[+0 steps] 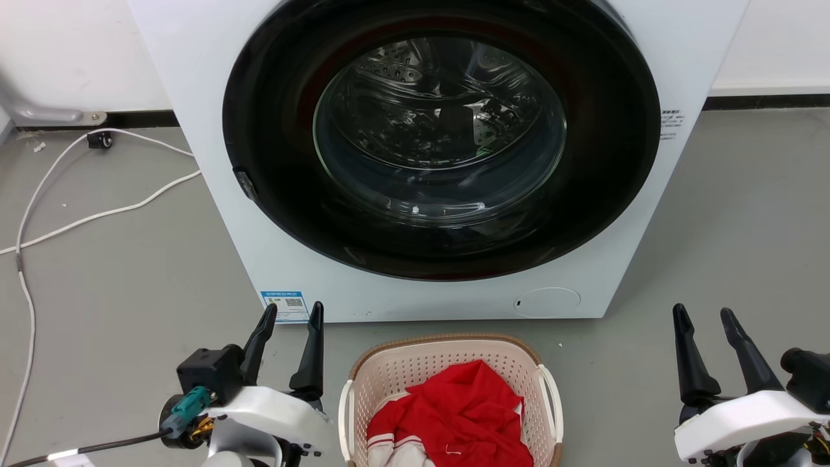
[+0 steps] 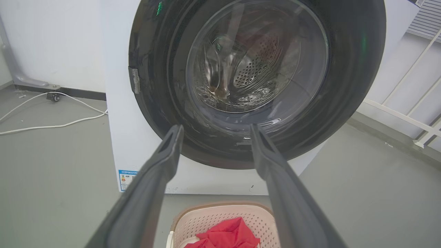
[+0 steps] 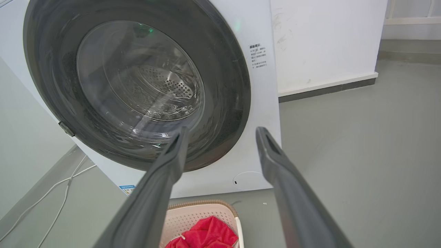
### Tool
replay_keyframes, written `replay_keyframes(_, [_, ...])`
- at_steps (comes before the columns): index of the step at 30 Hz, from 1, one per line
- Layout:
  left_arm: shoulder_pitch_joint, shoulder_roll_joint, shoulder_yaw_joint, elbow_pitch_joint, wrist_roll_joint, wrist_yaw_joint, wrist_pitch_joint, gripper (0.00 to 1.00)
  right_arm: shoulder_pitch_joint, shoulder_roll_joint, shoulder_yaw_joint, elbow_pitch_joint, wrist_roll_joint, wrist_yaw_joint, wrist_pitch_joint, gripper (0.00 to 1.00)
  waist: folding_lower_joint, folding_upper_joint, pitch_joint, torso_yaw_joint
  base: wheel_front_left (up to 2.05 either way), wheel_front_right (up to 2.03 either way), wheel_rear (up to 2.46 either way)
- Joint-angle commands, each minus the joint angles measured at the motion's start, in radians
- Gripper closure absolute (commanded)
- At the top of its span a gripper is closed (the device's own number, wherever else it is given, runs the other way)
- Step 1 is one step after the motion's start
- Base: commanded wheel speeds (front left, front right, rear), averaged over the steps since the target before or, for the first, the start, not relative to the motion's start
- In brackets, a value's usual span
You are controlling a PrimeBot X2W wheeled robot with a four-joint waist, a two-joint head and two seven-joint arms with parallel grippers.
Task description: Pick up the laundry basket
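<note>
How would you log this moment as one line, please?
phase: pre-grasp | left gripper: open, empty | right gripper: open, empty | laundry basket: on floor between grippers, untouched, holds red garment

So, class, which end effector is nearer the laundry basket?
Left. The left end effector is close beside the laundry basket, at its left side. The right end effector is well away, off its right side.

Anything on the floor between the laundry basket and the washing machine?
No. Head view: a bare strip of grey floor separates the laundry basket from the washing machine.
</note>
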Motion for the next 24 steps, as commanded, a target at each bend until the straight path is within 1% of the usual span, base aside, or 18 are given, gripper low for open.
replay_keyframes(1, [-0.016,0.008,-0.007,-0.004,0.026,0.005,-0.009,0.00,0.004,0.001,0.001,-0.018,-0.029,0.000,-0.005,0.00,0.0000,0.0000,0.000,-0.001,0.00,0.00,0.00])
replay_keyframes(8, [-0.013,0.011,-0.021,0.001,0.085,0.017,-0.025,0.00,0.016,0.001,0.002,-0.031,-0.087,0.000,-0.006,0.00,0.0000,0.0000,0.000,-0.004,0.00,0.00,0.00])
replay_keyframes(24, [-0.009,0.010,-0.040,0.018,0.205,0.041,-0.057,0.00,0.033,0.002,0.001,-0.051,-0.180,0.000,-0.013,0.00,0.0000,0.0000,0.003,-0.008,0.00,0.00,0.00])
